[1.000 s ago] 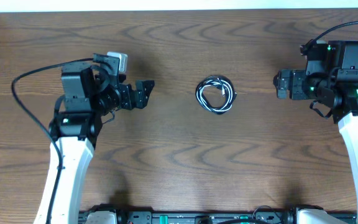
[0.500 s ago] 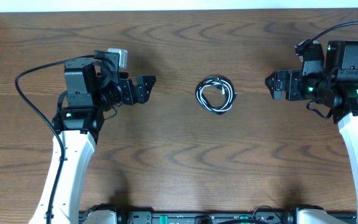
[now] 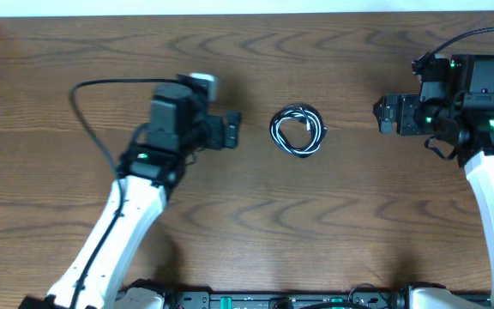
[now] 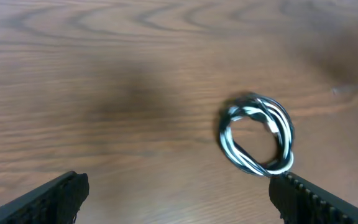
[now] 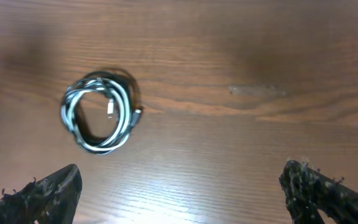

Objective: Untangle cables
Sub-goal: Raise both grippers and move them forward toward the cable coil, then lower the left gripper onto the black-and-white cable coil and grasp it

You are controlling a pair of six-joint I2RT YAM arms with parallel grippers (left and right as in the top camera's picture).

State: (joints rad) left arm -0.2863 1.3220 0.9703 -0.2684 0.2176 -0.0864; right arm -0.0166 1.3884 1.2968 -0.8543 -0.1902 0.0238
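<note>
The cables (image 3: 298, 130), one black and one white, lie wound together in a small round coil at the middle of the wooden table. My left gripper (image 3: 232, 131) is open a short way left of the coil, empty. In the left wrist view the cables (image 4: 257, 142) lie just ahead of the right fingertip (image 4: 303, 194), not touching it as far as I can see. My right gripper (image 3: 384, 115) stands open to the coil's right, farther off. In the right wrist view the cables (image 5: 99, 112) sit at upper left, above the left fingertip (image 5: 48, 190).
The wooden table (image 3: 247, 223) fills the view, with a pale wall strip along its far edge. A thick black arm cable (image 3: 101, 120) loops off the left arm. Equipment lines the near table edge (image 3: 273, 300).
The left arm has swung right, bringing its open gripper close to the coil. The right gripper shifted slightly left, then back. The coil has not moved.
</note>
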